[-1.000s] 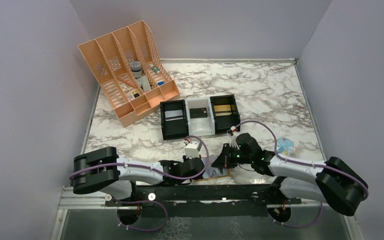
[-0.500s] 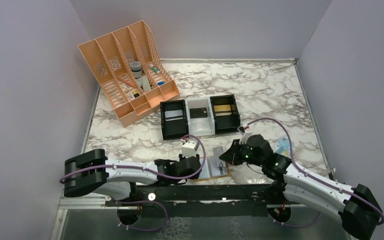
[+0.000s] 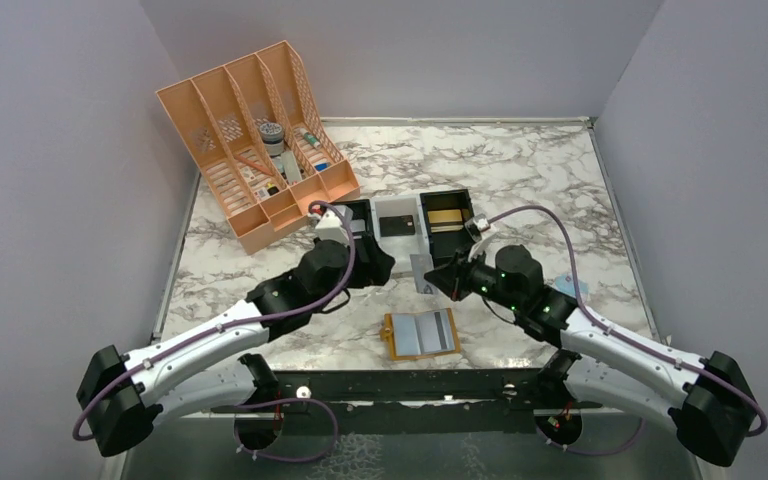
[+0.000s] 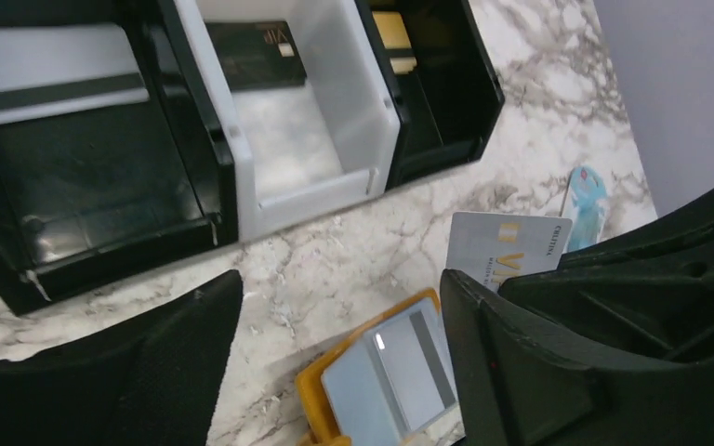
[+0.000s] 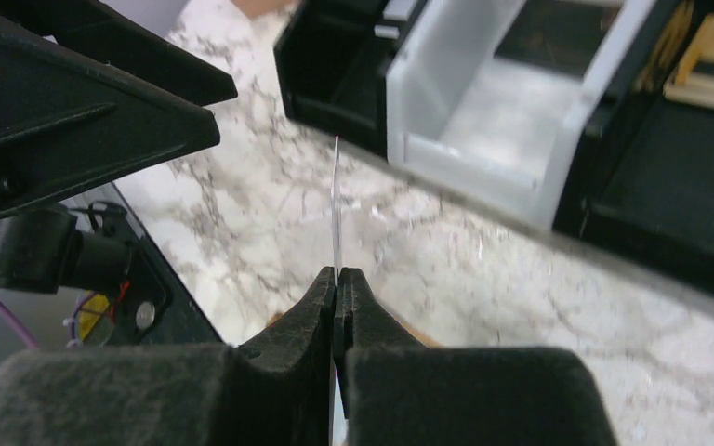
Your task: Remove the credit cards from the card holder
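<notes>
Pinching a credit card (image 4: 500, 243) by its bare edge, the right jaws risk dropping it; the left jaws gape empty.

gold "VIP" on the dark card (image 4: 258, 56) in the white bin (image 4: 373, 111) at 12 o'clock, left wrist view, gold "VI", cut off, on the pale grey credit card (image 4: 505, 244) at 4 o'clock, its small print unreadable

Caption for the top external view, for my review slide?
The right gripper pinches a credit card clear of the card holder lying open on the marble table; left gripper open nearby.
</notes>
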`<act>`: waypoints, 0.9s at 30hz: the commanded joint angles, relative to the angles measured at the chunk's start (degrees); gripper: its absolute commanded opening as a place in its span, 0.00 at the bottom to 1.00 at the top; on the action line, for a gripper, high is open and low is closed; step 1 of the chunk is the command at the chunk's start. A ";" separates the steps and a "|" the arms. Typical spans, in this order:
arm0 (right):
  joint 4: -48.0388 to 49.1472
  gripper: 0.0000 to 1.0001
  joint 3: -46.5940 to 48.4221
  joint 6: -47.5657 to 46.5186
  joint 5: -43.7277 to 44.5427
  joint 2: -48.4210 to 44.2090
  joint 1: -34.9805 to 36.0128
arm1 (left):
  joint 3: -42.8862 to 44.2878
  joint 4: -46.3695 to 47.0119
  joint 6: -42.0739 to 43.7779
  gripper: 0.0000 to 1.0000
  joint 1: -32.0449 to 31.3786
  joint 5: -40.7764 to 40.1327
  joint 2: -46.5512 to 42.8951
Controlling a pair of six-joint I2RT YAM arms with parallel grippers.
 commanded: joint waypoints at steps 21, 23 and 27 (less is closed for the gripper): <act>19.99 0.01 21.63 -31.81 -0.67 30.60 4.26 | -4.07 -18.83 1.50 0.99 14.23 -11.40 -11.72; 21.56 0.01 22.66 -35.09 -0.96 32.50 5.15 | -5.33 -17.52 2.19 0.99 18.83 -7.30 -11.36; 22.91 0.01 24.94 -41.75 -0.51 36.20 6.95 | -7.51 -16.73 2.72 0.99 28.08 -0.22 -12.51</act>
